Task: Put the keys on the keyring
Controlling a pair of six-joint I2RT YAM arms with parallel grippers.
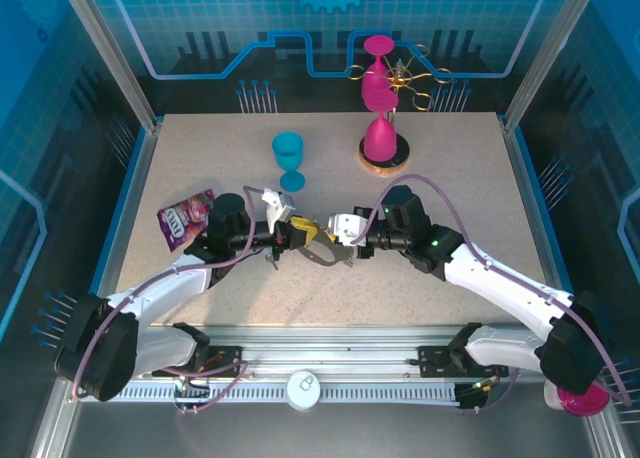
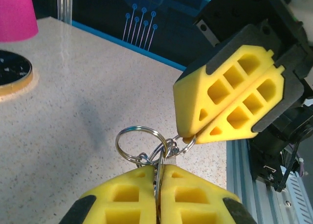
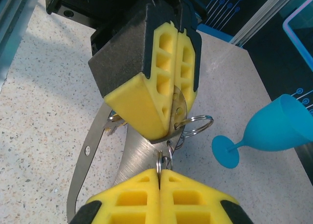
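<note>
both hands meet over the middle of the counter, just on the near side of a blue goblet. the left hand is pinched tight on the keyring, its yellow fingers pressed together with the cluster of small rings caught between the tips. the big round ring sticks out beside them, towards the goblet. the right hand comes in from the right, almost tip to tip with the left, and is pinched tight too, on a small link of the same cluster. the grey strap curves away from the cluster as a loop towards the near edge. a flat silvery piece sits between the left fingers; whether it is a key i cannot tell. a purple snack packet lies to the left, and pink goblets stand on a rack at the far side.
</note>
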